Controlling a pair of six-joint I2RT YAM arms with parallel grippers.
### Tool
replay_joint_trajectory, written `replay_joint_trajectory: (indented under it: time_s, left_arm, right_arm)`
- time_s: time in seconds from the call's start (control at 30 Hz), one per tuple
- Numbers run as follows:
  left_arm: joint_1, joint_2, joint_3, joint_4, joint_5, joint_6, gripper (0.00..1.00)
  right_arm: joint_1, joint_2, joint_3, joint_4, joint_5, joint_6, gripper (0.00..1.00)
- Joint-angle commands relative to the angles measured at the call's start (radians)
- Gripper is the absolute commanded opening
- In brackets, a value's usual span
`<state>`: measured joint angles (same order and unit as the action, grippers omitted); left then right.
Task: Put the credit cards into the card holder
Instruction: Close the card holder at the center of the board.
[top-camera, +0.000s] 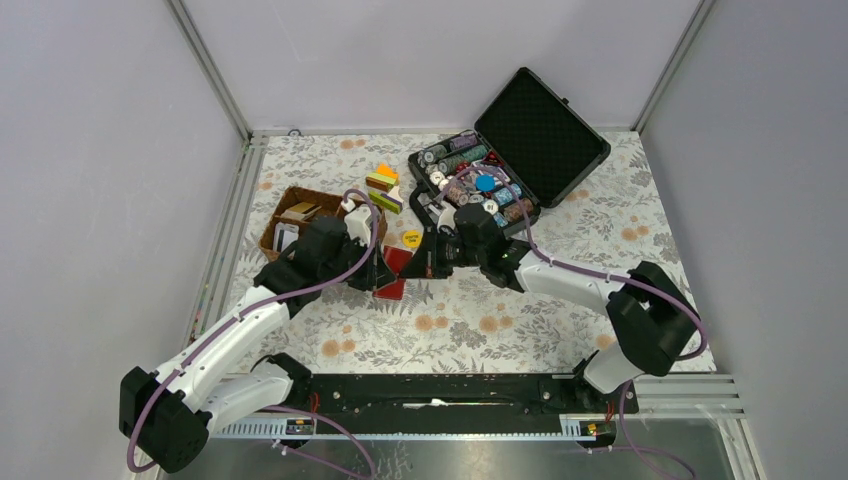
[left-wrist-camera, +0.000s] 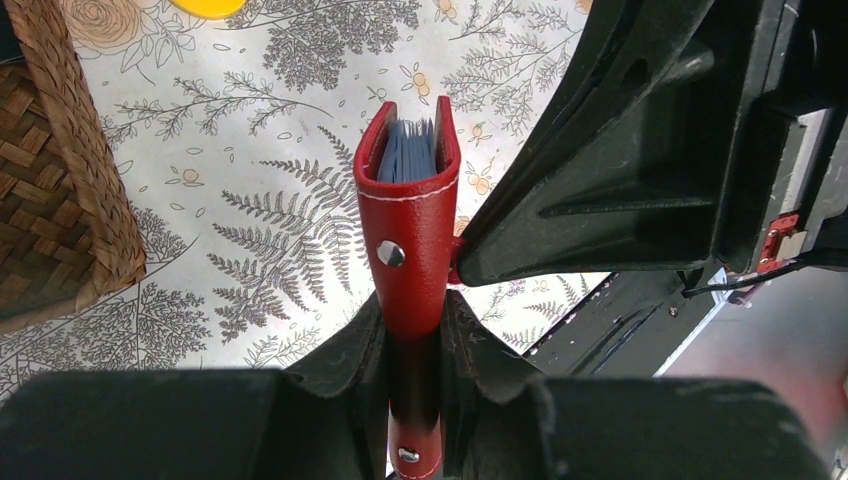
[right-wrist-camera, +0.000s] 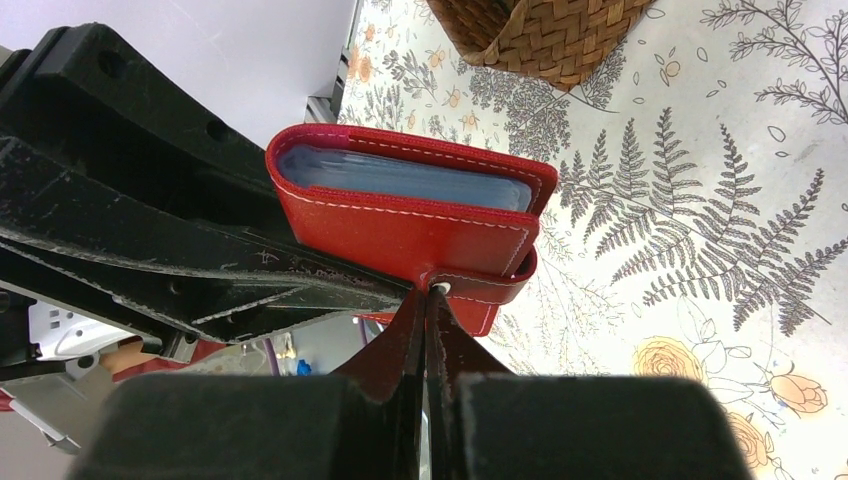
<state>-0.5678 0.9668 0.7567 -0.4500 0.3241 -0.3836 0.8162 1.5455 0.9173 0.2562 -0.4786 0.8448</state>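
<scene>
Two of my grippers are on one thing, the card holder (left-wrist-camera: 409, 225). It sits between them at the centre of the top view, with its blue-tinted pockets showing between nearly shut red covers. My left gripper (left-wrist-camera: 415, 318) is clamped across the folded covers, one finger on each face. My right gripper (right-wrist-camera: 428, 298) has its jaws pressed together on the thin end of the closing strap (right-wrist-camera: 487, 287). The credit cards (top-camera: 287, 237) that I can make out lie in the wicker basket (top-camera: 272, 243) at the upper left of the top view, apart from the holder. As far as I can see, none is in a pocket. My main worry is the strap: I hold it by a narrow pinch at its very tip, so a pull could slide it out of my right jaws. A slanted pull could also twist the holder in my left jaws. My left jaws squeeze both covers together, so the holder may not open at all, and I have no free hand to fetch a card.
</scene>
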Motion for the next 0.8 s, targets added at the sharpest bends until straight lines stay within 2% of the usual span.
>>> replay_joint_trajectory:
  time_s: [0.0,0.6,0.77]
  left_arm:
    - [-0.089,-0.030,0.029,0.282,0.336,-0.059,0.00]
    - [-0.086,-0.077,0.005,0.343,0.337,-0.081,0.00]
    - [-0.079,-0.084,-0.012,0.404,0.392,-0.121,0.00]
  right_arm:
    - [0.037,0.046,0.054,0.208,0.009,0.042,0.00]
    - [0.085,0.102,0.086,0.222,0.020,0.111,0.00]
    - [0.092,0.125,0.087,0.258,0.013,0.128,0.00]
